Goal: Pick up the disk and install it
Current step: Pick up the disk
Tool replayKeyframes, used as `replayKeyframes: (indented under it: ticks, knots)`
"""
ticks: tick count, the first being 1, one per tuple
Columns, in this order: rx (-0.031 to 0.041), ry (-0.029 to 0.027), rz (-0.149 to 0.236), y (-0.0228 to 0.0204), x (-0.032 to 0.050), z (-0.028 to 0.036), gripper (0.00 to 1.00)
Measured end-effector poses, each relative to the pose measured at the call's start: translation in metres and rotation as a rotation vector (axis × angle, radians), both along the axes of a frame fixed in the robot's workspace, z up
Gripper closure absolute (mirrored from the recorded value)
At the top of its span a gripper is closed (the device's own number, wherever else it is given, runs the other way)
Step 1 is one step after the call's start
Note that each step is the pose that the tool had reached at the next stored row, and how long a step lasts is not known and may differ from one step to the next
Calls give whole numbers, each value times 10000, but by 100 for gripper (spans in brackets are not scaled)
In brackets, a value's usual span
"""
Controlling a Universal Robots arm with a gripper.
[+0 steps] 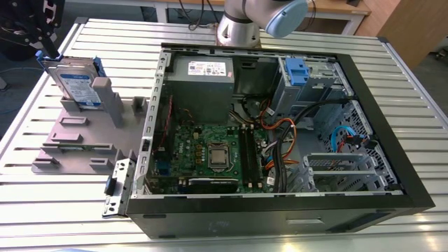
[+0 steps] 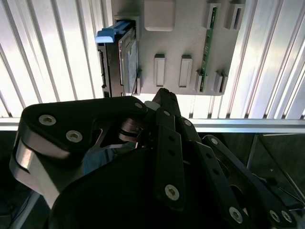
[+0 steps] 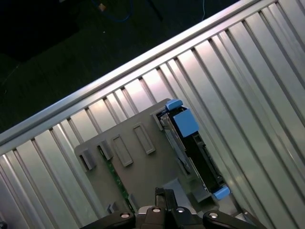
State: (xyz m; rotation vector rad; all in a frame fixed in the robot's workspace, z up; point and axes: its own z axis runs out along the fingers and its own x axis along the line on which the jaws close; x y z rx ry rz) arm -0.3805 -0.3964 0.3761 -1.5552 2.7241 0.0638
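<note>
Facing the exterior view label-first, the disk (image 1: 75,86) stands in the holder (image 1: 78,140).

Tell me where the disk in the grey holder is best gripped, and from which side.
Grip the disk at its free upper edge, pinching across its two flat faces, and come from straight above. It stands on edge in the grey holder, whose slot and post cover its lower part, so probably only the top is open.

- Ribbed aluminium table (image 1: 409,89) fills the scene, slats running across.
- Light glares hard off those slats in the second wrist view.
- Wooden desk (image 1: 336,7) behind, wooden panel (image 1: 413,31) at the exterior view's right.
- Dark floor (image 3: 43,52) beyond the table edge.
</note>
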Motion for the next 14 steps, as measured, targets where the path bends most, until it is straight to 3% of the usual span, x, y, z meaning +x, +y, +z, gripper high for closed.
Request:
replayKeyframes:
  ticks: [14]
  knots:
    - [0, 1, 246, 0, 0, 0, 89]
